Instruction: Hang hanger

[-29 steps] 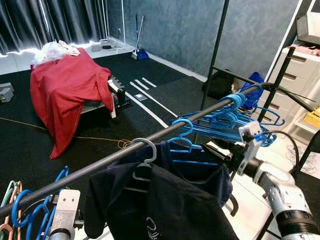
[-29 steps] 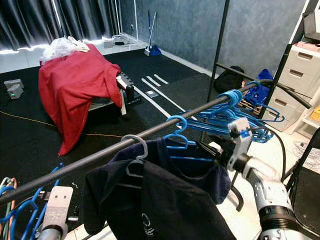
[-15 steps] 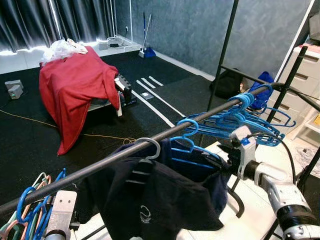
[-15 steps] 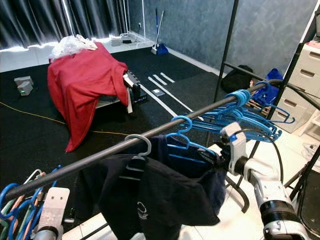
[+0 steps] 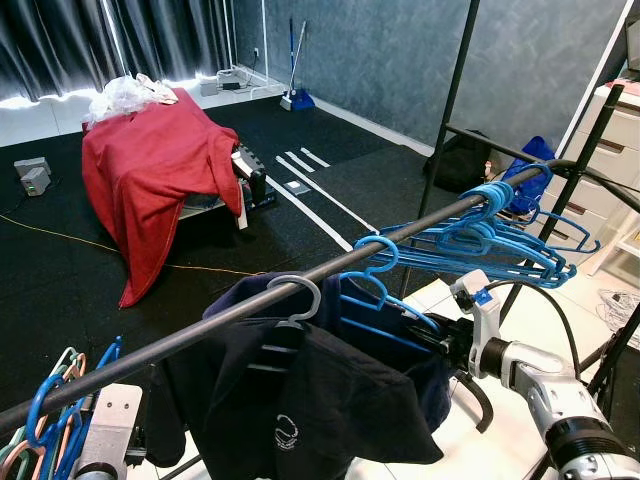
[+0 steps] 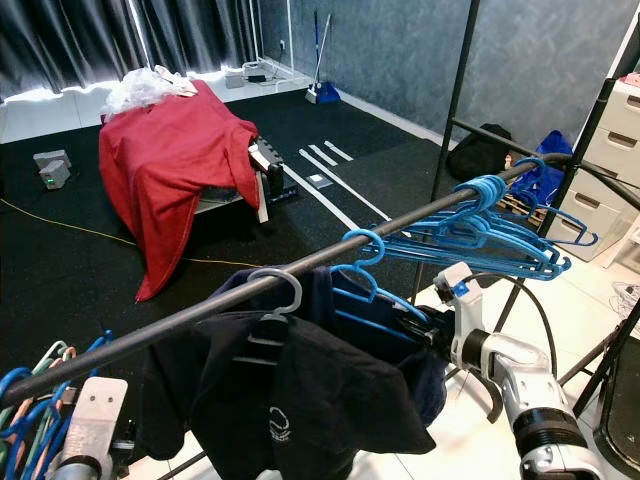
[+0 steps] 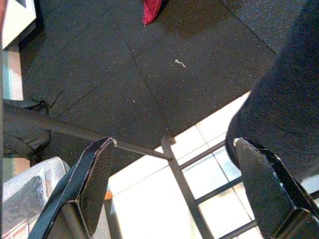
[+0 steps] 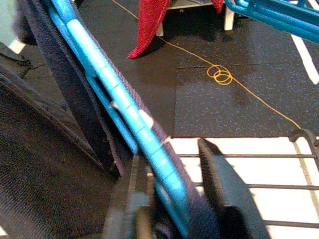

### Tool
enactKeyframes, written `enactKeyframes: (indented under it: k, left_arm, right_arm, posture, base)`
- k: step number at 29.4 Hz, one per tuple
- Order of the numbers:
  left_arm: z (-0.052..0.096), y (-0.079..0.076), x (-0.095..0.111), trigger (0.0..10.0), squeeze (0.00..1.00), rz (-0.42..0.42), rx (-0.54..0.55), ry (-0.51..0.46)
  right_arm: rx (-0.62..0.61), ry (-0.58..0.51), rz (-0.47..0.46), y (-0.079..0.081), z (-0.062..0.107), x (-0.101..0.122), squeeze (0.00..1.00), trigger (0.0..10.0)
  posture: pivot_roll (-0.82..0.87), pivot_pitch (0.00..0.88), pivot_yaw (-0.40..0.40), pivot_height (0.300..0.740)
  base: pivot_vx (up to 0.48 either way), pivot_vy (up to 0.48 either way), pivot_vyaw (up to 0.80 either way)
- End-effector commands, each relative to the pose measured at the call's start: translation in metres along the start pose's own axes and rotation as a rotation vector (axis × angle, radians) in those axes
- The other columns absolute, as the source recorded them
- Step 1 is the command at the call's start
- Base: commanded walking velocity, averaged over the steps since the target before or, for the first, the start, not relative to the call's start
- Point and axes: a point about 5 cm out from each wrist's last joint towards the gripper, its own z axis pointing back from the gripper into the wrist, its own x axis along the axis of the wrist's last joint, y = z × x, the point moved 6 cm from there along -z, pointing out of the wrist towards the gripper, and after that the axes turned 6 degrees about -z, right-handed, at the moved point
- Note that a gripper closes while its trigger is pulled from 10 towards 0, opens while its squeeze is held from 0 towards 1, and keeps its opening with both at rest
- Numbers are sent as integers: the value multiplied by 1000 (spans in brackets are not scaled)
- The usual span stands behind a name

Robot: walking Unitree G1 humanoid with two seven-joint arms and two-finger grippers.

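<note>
- Dark rubber flooring (image 5: 60,290) is covering most of the room, meeting white tiles (image 5: 500,440) near the robot; grey walls and dark curtains (image 5: 100,40) are standing behind
- Running diagonally across the head views, a black garment rail (image 5: 330,268) is carrying a grey hanger (image 5: 292,300) with a dark shirt (image 5: 300,400), a blue hanger (image 5: 375,290) with a navy garment (image 6: 390,340), and a bunch of empty blue hangers (image 5: 500,240) further along
- The blue hanger is hooking over the rail just beside the grey one, its lower shoulder sloping down toward the right gripper (image 5: 440,340)
- In the right wrist view, the blue hanger's ribbed arm (image 8: 124,119) is passing between the two black fingers (image 8: 224,194), with the navy fabric draped along it; the fingers are sitting close on either side of it, gripping the hanger arm
- The right arm (image 5: 540,380) is reaching forward and toward the robot's left from the lower right, below the rail, with its wrist roughly level and a black cable looping over it
- The left gripper (image 7: 174,199) is hanging low beneath the rail, fingers (image 7: 94,179) spread wide apart and holding nothing; the dark shirt is brushing one finger's side
- More coloured hangers (image 5: 50,420) are clustering at the rail's near end beside the left arm (image 5: 105,440)
- A red cloth (image 5: 160,170) is draping over a low piece of furniture well behind the rail, and white drawers (image 5: 610,150) are standing at the right
</note>
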Motion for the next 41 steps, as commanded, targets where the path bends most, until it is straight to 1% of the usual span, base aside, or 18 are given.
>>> enactKeyframes:
  k: [1,6,9,11,13,14,16,20,21,22,23,27,29,33,36,38,39,41]
  left_arm:
    - [-1,4,-4,10000,0,-22,2,13]
    - [-3,4,0,10000,0,-14,12,3]
    - [-4,3,5,10000,0,18,28,-8]
    - [-3,1,7,10000,0,31,31,-13]
    - [-2,-2,7,10000,0,34,27,-15]
    - [-2,-2,7,10000,0,34,27,-15]
    - [-1,-6,8,10000,0,39,16,-20]
    - [-1,-11,8,10000,0,50,3,-17]
    - [-1,-14,9,10000,0,58,-3,-20]
    - [-1,-14,9,10000,0,58,-3,-20]
    - [-1,-16,11,10000,0,68,-7,-25]
    - [-1,-18,17,10000,0,91,-15,-44]
    - [-2,-21,19,10000,0,104,-23,-48]
    - [-2,-23,20,10000,0,105,-27,-46]
    - [-2,-26,22,10000,0,112,-36,-50]
    - [-2,-26,22,10000,0,112,-36,-50]
    - [-2,-28,23,10000,0,118,-44,-53]
    - [-2,-30,24,10000,0,126,-53,-54]
  right_arm:
    - [12,-5,7,1,-1,2,0,0]
    - [16,-6,24,2,1,3,0,0]
    - [-69,-41,62,-9,2,12,0,0]
    - [-116,-97,108,-11,4,26,0,0]
    - [-108,-148,139,-5,7,39,0,0]
    - [-108,-148,139,-5,7,39,0,0]
    - [-63,-218,145,9,11,56,0,0]
    - [-48,-227,128,14,17,54,0,0]
    - [-73,-200,123,9,22,42,0,0]
    - [-73,-200,123,9,22,42,0,0]
    - [-91,-190,107,6,26,34,0,0]
    - [-90,-204,90,10,31,31,0,0]
    - [-88,-222,81,17,31,33,0,0]
    - [-92,-222,74,19,31,31,0,0]
    - [-111,-193,46,20,31,15,0,0]
    - [-111,-193,46,20,31,15,0,0]
    - [-123,-182,28,23,31,7,0,0]
    - [-131,-183,14,26,31,2,0,0]
  posture:
    - [40,52,-16,740]
    - [26,28,-30,740]
    - [14,19,-42,740]
    - [1,9,-41,740]
    - [-4,6,-44,740]
    - [-4,6,-44,740]
    - [-10,1,-38,740]
    - [-9,0,-47,740]
    - [-5,0,-53,740]
    - [-5,0,-53,740]
    - [-2,0,-55,740]
    - [-8,0,-57,740]
    - [-17,0,-59,740]
    - [-17,0,-60,740]
    - [-17,0,-63,740]
    - [-17,0,-63,740]
    - [-19,0,-63,740]
    - [-31,0,-59,740]
  base:
    - [0,0,0]
    - [0,0,0]
    - [0,0,0]
    - [0,0,0]
    - [0,0,0]
    - [0,0,0]
    - [0,0,0]
    - [0,0,0]
    - [0,0,0]
    - [0,0,0]
    - [0,0,0]
    - [0,0,0]
    - [0,0,0]
    - [0,0,0]
    - [0,0,0]
    - [0,0,0]
    - [0,0,0]
    - [0,0,0]
